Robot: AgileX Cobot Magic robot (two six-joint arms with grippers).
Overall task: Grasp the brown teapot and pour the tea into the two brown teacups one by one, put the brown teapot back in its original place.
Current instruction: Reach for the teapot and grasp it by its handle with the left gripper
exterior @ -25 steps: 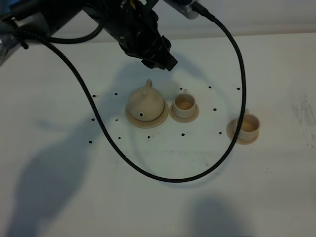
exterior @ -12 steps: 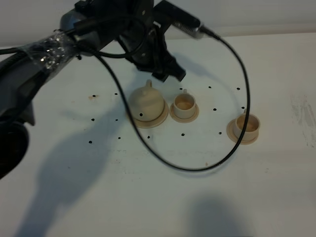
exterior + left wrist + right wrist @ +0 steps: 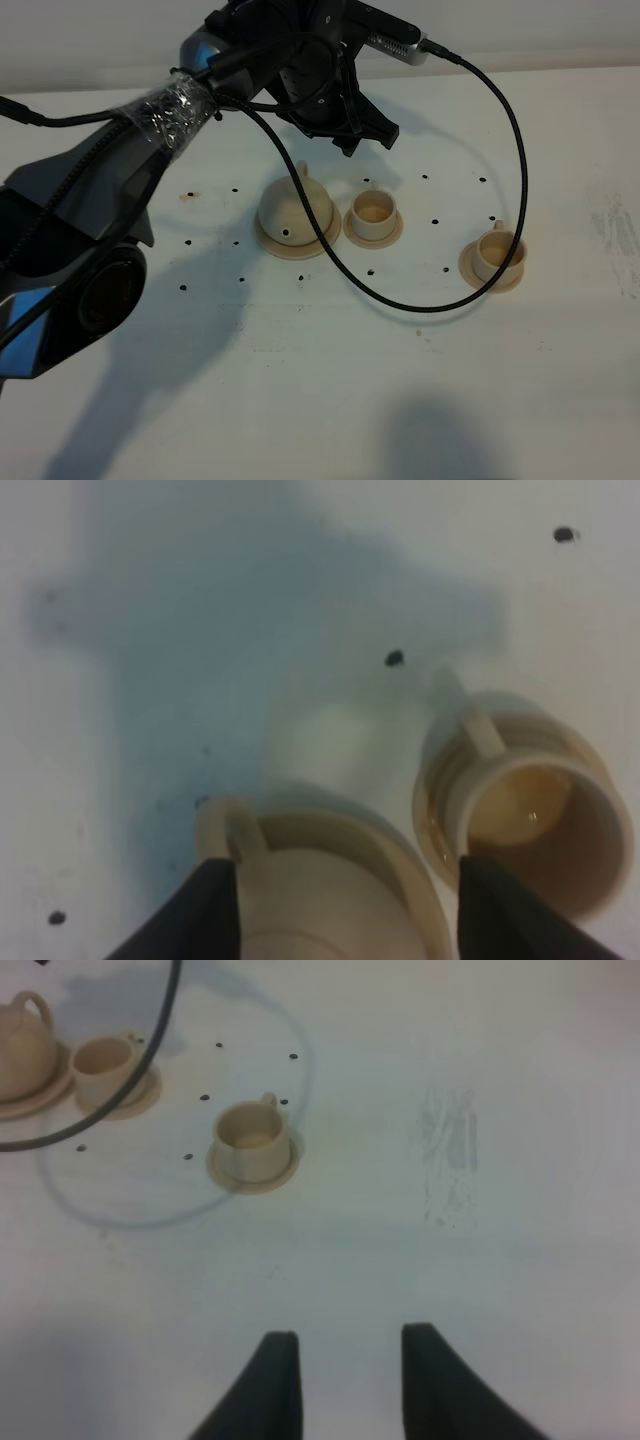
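Aloft, left pincer (open) near teapot.

High view: dim, uneven light is falling on the white table. Broad soft shadows are lying around the left gripper and toward the camera.
Left wrist view: everything is blurring. The teapot between the jaws and the cup beside them are smearing. A bluish shadow is spreading ahead.
Right wrist view: a dimmer grey cast is covering the picture. The right gripper is showing dark and soft, and the table ahead of its jaws is reading fairly sharp.
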